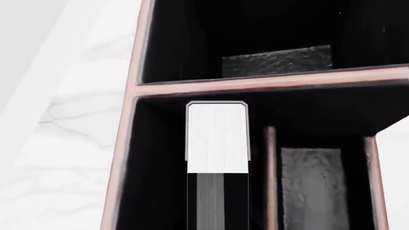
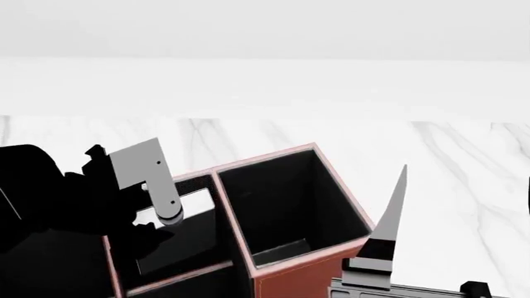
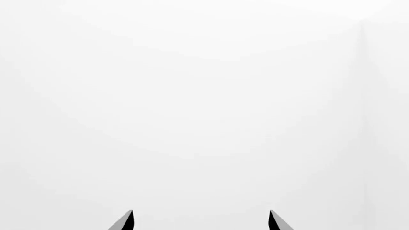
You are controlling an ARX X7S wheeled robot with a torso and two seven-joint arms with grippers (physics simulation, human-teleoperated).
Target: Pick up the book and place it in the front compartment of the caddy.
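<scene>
The book (image 1: 217, 139) shows edge-on in the left wrist view: a white page edge between thin black covers. My left gripper (image 1: 217, 178) is shut on it, dark fingers (image 1: 193, 201) on either side. The book points down into a black-lined slot of the reddish-brown caddy (image 1: 268, 82), just beside a cross divider. How deep it reaches I cannot tell. In the head view the left gripper (image 2: 159, 210) hangs over the caddy (image 2: 331, 180), at the slot left of the big square one. My right gripper (image 3: 201, 213) is open and holds nothing.
The caddy stands on a white marbled table (image 2: 447, 161). One narrow slot lies beside the book's slot. One right fingertip (image 2: 398, 198) points upward just right of the caddy's near corner. The right wrist view shows only my dark fingertips and plain white.
</scene>
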